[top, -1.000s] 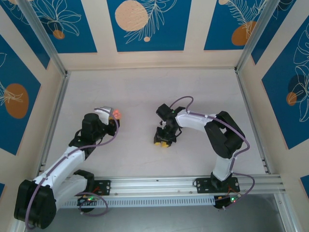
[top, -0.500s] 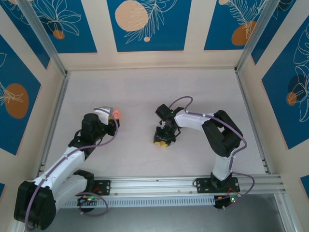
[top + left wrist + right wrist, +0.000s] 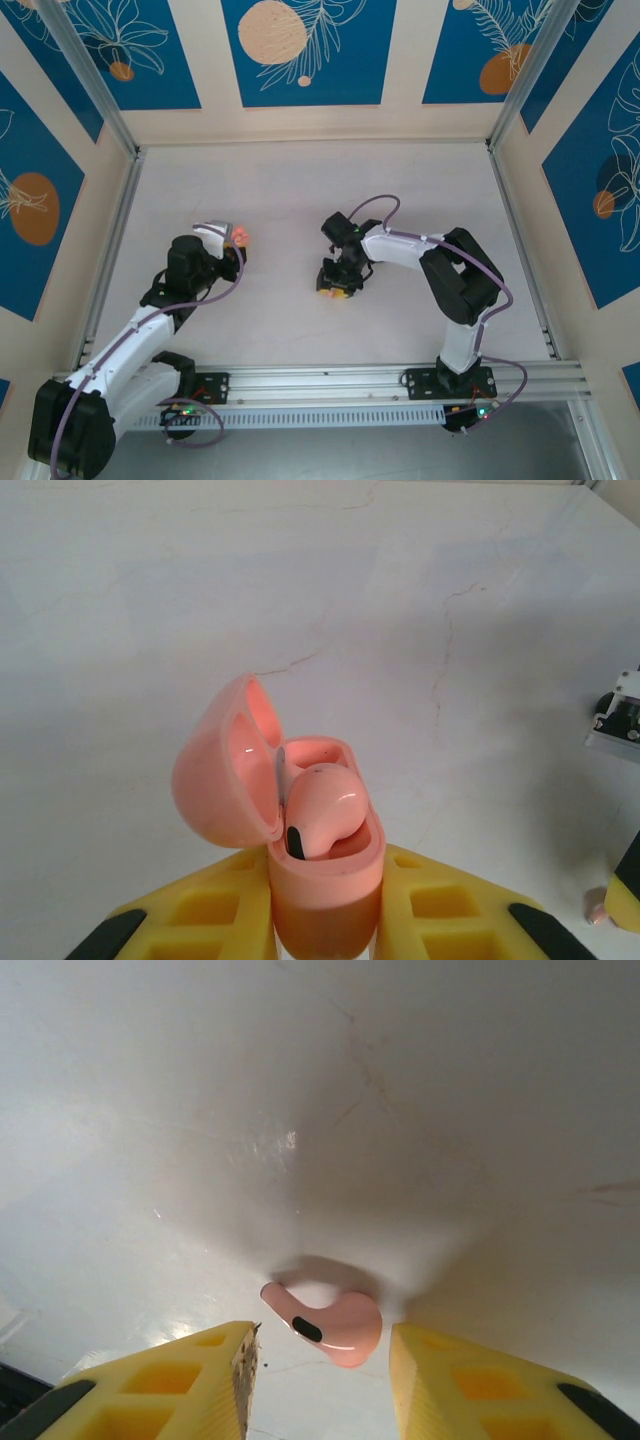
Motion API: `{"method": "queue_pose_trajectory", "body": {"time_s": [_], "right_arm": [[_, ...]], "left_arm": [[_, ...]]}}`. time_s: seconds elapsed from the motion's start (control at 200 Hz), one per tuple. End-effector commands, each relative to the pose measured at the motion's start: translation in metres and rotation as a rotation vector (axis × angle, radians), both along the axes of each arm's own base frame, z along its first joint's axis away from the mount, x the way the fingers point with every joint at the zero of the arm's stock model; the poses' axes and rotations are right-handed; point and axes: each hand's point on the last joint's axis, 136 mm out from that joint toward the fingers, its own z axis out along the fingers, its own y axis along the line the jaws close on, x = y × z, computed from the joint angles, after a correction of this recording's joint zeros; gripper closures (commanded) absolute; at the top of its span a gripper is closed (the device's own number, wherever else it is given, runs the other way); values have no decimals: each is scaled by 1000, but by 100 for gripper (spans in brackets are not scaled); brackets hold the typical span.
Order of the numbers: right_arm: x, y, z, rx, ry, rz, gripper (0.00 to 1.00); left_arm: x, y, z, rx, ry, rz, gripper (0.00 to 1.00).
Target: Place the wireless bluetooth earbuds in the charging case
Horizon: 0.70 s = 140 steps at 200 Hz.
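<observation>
A salmon-pink charging case (image 3: 325, 880) is held off the table, my left gripper (image 3: 325, 875) shut on its body. Its lid (image 3: 215, 780) hangs open to the left, and one pink earbud (image 3: 325, 810) sits in the near slot. The top view shows the case (image 3: 241, 236) at the left gripper (image 3: 237, 243), left of centre. A second pink earbud (image 3: 335, 1325) lies on the white table between the yellow fingers (image 3: 215, 1380) of my right gripper (image 3: 322, 1340). That gripper is open and low, with a gap on each side of the bud. In the top view the right gripper (image 3: 335, 285) is near the table's middle.
The white table (image 3: 300, 180) is walled by blue and cream panels on three sides. A metal rail (image 3: 330, 380) with both arm bases runs along the near edge. The right arm's wrist (image 3: 615, 715) shows at the right edge of the left wrist view.
The right gripper has shifted slightly away from the rail and its yellow fingers show less from above. The left arm with the case has barely moved.
</observation>
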Motion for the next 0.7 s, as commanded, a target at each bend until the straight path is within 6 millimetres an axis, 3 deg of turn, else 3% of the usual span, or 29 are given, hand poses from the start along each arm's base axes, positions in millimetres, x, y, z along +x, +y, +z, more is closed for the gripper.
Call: {"method": "queue_pose_trajectory", "body": {"time_s": [0.0, 0.145, 0.695], "right_arm": [[6, -4, 24, -7, -55, 6, 59], [3, -3, 27, -6, -29, 8, 59], [11, 11, 5, -22, -11, 58, 59]], "left_arm": [[-1, 5, -1, 7, -2, 18, 77], [0, 5, -1, 7, -3, 16, 77], [-2, 7, 1, 17, -4, 20, 77]]}}
